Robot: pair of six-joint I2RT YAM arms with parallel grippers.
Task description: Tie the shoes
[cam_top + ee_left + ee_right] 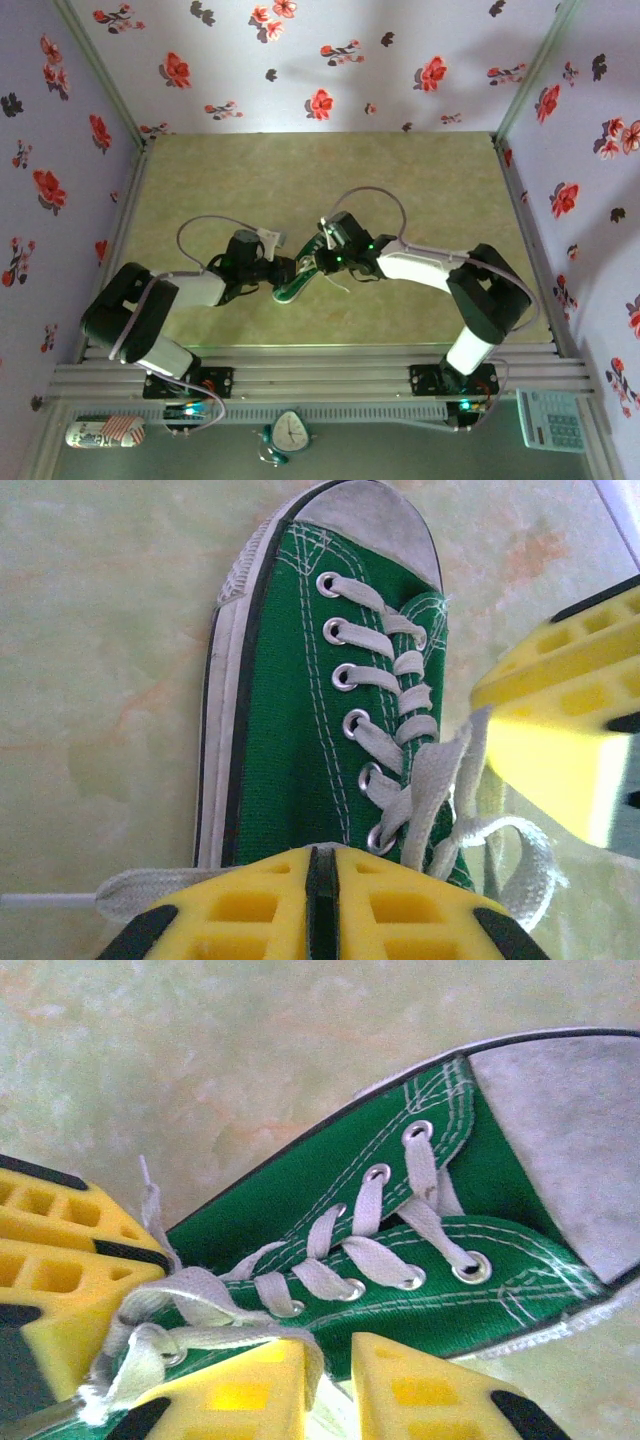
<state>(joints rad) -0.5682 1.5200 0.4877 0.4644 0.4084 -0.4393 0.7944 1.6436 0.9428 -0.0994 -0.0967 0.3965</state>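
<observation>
Sneaker (290,680) sits mid-table (420,200) between both arms, its laces (400,730) threaded but with no knot yet. The left gripper (318,880) is clenched, seemingly nipping a lace end (120,892). Lace runs into the right gripper's (330,1380) narrow gap, though I cannot tell whether it bites. Next, I reckon, the strands need crossing.

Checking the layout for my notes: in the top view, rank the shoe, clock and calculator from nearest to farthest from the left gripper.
1. Shoe, right at the left gripper, mid-table.
2. Clock, at the near edge, centre.
3. Calculator, at the near edge, far right.
</observation>
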